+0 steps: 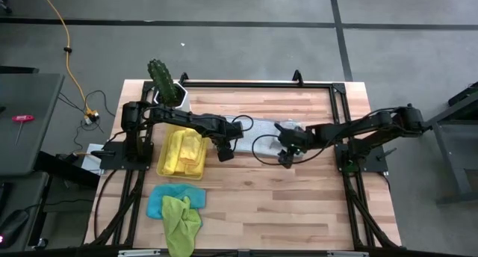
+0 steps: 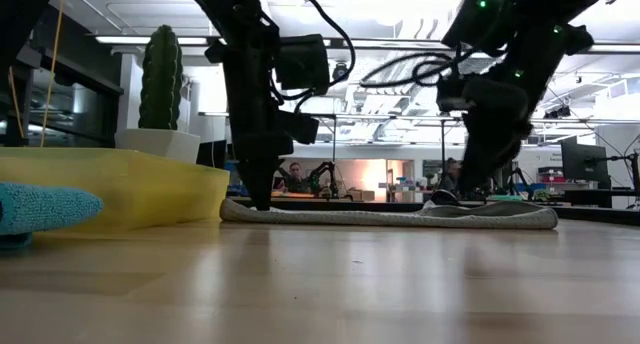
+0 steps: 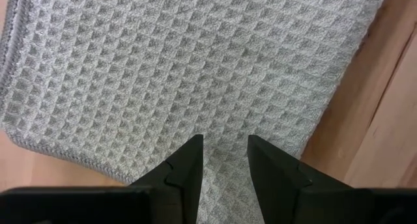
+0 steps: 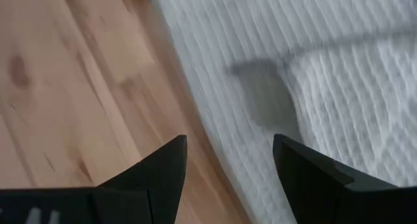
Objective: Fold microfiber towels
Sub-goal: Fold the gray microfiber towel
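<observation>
Left to right on the desk [image 1: 299, 212]: blue towel [image 1: 155, 203] and green towel [image 1: 181, 221] piled at the near-left edge, yellow towels [image 1: 185, 151] in the yellow tray [image 1: 161, 167] behind them. Grey towel [image 1: 258, 134] lies flat mid-desk, apart from the tray.

Left gripper [image 3: 225, 160] is down over the grey towel's left end, jaws parted a narrow gap, nothing pinched.

Right gripper [image 4: 229, 160] is over its right edge, jaws part open, straddling the hem, empty.

Risks:
- Left jaws close on flat weave, not the hem, so they slip off.
- Right jaws catch the desk, not cloth.
- Uneven lift skews the fold.
</observation>
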Robot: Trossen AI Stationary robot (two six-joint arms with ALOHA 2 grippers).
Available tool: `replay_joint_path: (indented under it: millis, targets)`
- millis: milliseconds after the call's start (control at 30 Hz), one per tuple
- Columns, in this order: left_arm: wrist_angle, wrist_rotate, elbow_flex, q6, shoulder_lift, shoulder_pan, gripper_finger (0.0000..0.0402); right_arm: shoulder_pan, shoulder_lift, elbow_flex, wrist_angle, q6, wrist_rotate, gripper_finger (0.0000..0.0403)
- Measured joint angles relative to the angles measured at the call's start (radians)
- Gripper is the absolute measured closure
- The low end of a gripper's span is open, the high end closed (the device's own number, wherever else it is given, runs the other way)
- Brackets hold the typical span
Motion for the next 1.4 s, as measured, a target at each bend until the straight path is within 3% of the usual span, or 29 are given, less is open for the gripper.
replay_joint_path:
  millis: [333, 533, 667, 833, 1000, 1400]
  targets:
    - [0.0, 0.0, 0.0, 0.0, 0.0, 0.0, 0.0291, -0.008, 0.027, 0.0, -0.029, 0.016, -0.043, 0.0183]
    - [0.0, 0.0, 0.0, 0.0, 0.0, 0.0, 0.0291, -0.032, 0.124, -0.001, 0.208, -0.036, -0.072, 0.0183]
    - [-0.001, 0.0, 0.0, 0.0, 0.0, 0.0, 0.0291, -0.034, 0.145, -0.001, 0.271, -0.043, -0.08, 0.0187]
    - [0.0, 0.0, 0.0, 0.0, 0.0, 0.0, 0.0291, -0.036, 0.149, -0.001, 0.258, -0.018, -0.075, 0.0212]
    - [0.0, 0.0, 0.0, -0.002, 0.0, -0.001, 0.0291, -0.053, 0.15, -0.001, 0.227, 0.019, 0.013, 0.0233]
    - [0.0, 0.0, 0.0, -0.001, 0.0, -0.001, 0.0291, -0.083, 0.15, -0.001, 0.182, 0.066, 0.02, 0.0297]
